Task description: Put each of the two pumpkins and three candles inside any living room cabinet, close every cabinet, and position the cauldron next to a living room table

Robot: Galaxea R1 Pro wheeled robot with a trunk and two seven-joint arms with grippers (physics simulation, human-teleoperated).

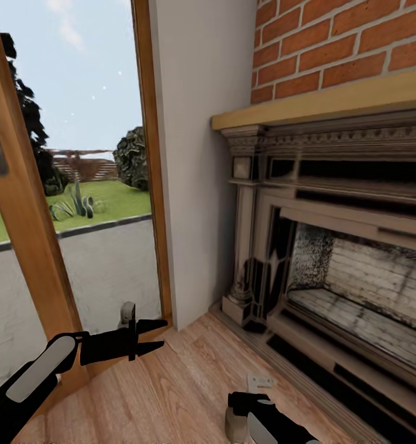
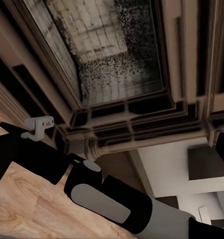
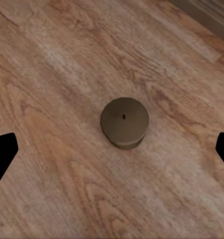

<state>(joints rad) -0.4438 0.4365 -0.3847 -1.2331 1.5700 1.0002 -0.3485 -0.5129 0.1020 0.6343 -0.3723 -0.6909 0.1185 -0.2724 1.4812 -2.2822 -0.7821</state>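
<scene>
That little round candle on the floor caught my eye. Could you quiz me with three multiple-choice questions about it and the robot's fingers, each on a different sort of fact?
1. Where does the candle stand?
A. on the wooden floor
B. on the fireplace mantel
C. inside the hearth

2. What colour is the candle?
A. bright orange
B. grey-brown
C. white

3. How are the right gripper fingers?
A. shut on the candle
B. spread apart, holding nothing
C. clamped on a pumpkin

Answers: 1 A, floorboards surround it in the right wrist view. 2 B, its top and side are dull grey-brown. 3 B, the black tips sit wide either side, away from it.

Left gripper (image 1: 152, 336) jaws apart; right arm (image 1: 269, 425) lowered
</scene>
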